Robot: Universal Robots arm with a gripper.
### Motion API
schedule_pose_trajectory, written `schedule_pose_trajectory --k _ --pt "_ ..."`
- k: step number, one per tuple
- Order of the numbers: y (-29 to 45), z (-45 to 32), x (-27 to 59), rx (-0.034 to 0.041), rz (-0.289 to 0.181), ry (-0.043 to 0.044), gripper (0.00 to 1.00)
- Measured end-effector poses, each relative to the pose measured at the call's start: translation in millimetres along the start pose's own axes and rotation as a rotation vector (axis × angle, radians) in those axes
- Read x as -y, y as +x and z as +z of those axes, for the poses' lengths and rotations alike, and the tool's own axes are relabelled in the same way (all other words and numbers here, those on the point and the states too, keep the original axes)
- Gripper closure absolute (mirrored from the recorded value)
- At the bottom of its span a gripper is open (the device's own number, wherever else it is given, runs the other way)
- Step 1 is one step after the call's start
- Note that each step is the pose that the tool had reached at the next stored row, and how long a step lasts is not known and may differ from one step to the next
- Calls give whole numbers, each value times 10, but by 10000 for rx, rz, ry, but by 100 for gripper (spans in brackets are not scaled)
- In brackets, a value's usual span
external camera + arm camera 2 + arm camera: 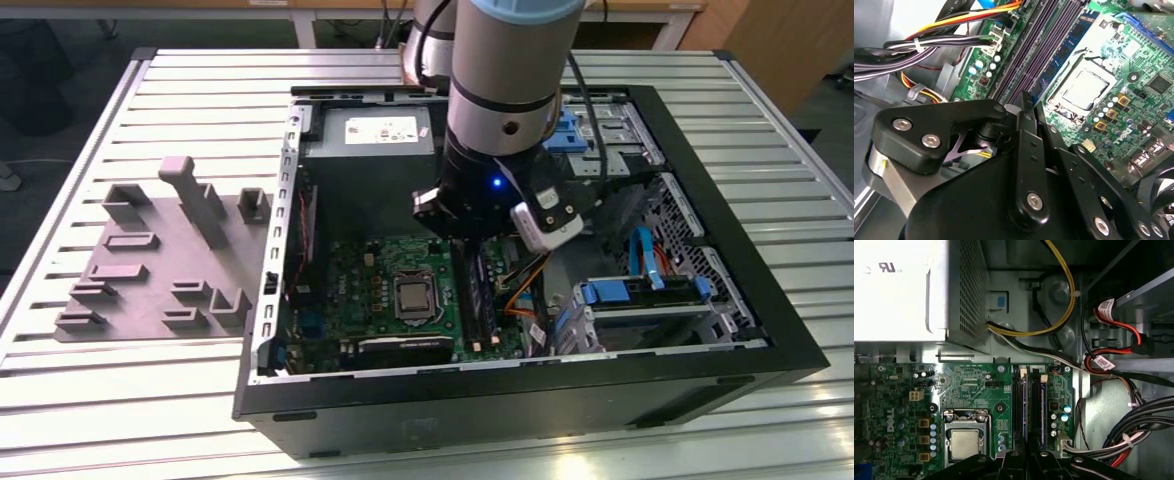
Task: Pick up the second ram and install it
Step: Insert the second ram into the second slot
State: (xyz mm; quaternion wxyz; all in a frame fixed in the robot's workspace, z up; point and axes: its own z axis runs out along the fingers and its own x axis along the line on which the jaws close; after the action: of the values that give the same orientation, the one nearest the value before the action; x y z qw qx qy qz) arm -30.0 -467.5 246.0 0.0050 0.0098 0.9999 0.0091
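Observation:
Inside the open computer case [534,395], my gripper [461,240] reaches down to the green motherboard [360,290]. Its black fingers [1014,462] stand pressed together on the thin top edge of the second ram [1029,405], a dark stick seen edge-on that runs along a memory slot. In the exterior view the stick [477,295] stretches from the gripper toward the case's near wall. How deep it sits in the slot is hidden. Another ram stick [1040,405] stands in the neighbouring slot. In the second wrist view the gripper [1026,102] hovers right over the purple-black slots [1039,45].
The processor socket [965,442] lies beside the slots. Cable bundles [1134,425] crowd the other side, near the blue-tabbed drive cage [641,300]. The power supply [374,135] fills the case's far corner. A grey fixture block [147,260] stands outside on the slatted table.

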Motion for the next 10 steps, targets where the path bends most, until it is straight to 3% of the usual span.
schedule_pose_trajectory --k 10 --pt "-1 99 18 -1 58 3 86"
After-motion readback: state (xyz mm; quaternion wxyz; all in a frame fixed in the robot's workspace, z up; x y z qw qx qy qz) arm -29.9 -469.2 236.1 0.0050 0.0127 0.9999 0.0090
